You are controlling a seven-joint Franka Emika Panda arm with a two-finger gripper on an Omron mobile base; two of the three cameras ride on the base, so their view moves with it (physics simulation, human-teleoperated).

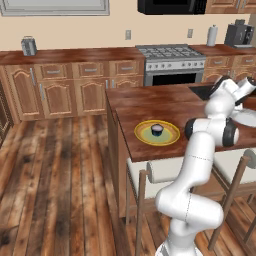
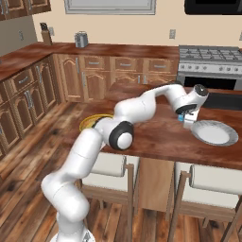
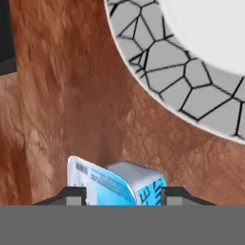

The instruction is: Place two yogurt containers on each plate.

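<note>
A light-blue yogurt container (image 3: 119, 184) sits on the wooden island between my finger tips, and my gripper (image 3: 123, 196) is open around it. From the right base camera the gripper (image 2: 185, 120) stands low just left of the white-grey plate (image 2: 215, 133), the blue cup (image 2: 181, 118) at its tips. That plate's cracked-pattern rim (image 3: 191, 81) lies just beyond the cup and carries nothing that I can see. The yellow-rimmed plate (image 1: 145, 137) lies at the island's left end with one dark yogurt container (image 1: 157, 130) on it. My arm hides part of the yellow plate (image 2: 90, 120).
A dark sink recess (image 1: 200, 91) is set in the island behind the gripper, its edge (image 3: 5, 33) near the cup. Stools (image 2: 208, 182) stand under the near edge of the island. A stove (image 1: 172, 62) and cabinets line the back wall.
</note>
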